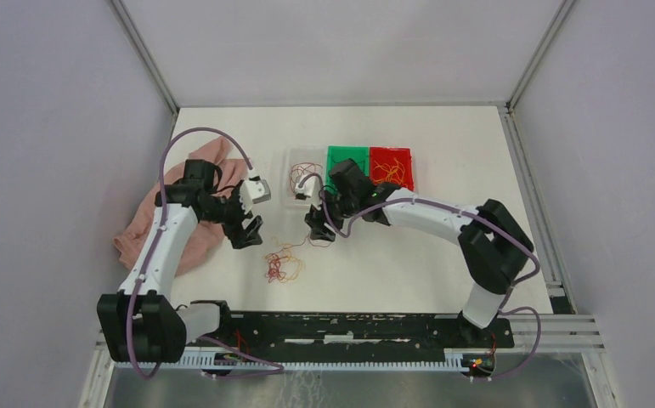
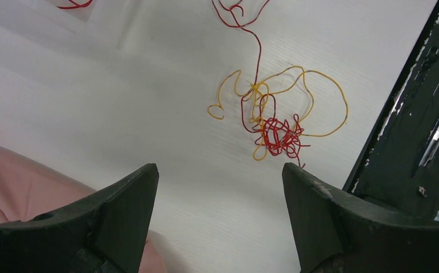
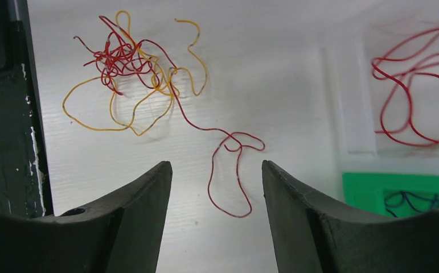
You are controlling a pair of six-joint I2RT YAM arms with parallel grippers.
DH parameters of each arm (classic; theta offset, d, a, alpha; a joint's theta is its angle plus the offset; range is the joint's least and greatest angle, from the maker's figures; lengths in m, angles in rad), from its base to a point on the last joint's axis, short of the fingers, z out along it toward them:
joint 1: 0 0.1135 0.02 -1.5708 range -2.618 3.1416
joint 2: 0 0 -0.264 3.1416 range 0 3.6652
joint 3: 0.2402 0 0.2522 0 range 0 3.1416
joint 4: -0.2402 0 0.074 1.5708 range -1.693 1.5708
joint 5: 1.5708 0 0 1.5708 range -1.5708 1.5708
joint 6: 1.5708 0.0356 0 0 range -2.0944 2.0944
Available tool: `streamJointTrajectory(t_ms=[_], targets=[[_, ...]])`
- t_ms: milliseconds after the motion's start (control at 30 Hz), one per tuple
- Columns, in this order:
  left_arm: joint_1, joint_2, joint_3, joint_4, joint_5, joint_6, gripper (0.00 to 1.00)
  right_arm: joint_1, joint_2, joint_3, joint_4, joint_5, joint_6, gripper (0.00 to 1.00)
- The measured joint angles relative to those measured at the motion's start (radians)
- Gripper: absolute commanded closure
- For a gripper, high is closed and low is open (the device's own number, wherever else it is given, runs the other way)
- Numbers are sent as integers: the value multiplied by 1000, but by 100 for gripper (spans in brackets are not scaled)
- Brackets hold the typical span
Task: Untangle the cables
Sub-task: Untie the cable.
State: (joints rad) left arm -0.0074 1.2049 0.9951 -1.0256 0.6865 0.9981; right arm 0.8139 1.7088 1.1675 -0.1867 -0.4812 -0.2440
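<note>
Both empty, jaws apart: left gripper (image 2: 218,170) and right gripper (image 3: 216,166) over the cables (image 1: 283,265) mid-frame; you're picking a strand, so pinch the red tail (image 3: 238,170) alone.

Here's the white table (image 1: 443,272), and just near of its middle sits a loose tangle of cables (image 1: 283,265), red and orange-yellow. One red strand (image 2: 259,57) trails off toward the far trays. A pink cloth (image 1: 141,234) lies bunched at the left. Further back, side by side, are a clear tray (image 1: 290,157), its outline faint from above, a green tray (image 1: 347,151) and a red tray (image 1: 391,151). A black rail (image 1: 349,327) runs along the near edge.
</note>
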Motion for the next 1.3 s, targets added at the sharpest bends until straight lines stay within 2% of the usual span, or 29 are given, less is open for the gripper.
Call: streamJointTrajectory(t_ms=[300,533,600,767,933,1300], targets=[[-1,-85,-33,-19,7,85,14,73,224,189,-165,-2,-156,32],[-1,-116,-27,-27,31,96,14,90,306,210,-154,115,-174,40],[-1,-118,-21,-33,32,97,14,93,321,210,-135,137,-174,50],[-1,-135,-5,-43,50,113,14,96,339,210,-82,174,-162,98],[-1,-169,-5,-28,61,113,14,94,320,209,-26,190,-100,100],[-18,-271,-77,140,129,2,17,84,90,231,6,93,76,100]])
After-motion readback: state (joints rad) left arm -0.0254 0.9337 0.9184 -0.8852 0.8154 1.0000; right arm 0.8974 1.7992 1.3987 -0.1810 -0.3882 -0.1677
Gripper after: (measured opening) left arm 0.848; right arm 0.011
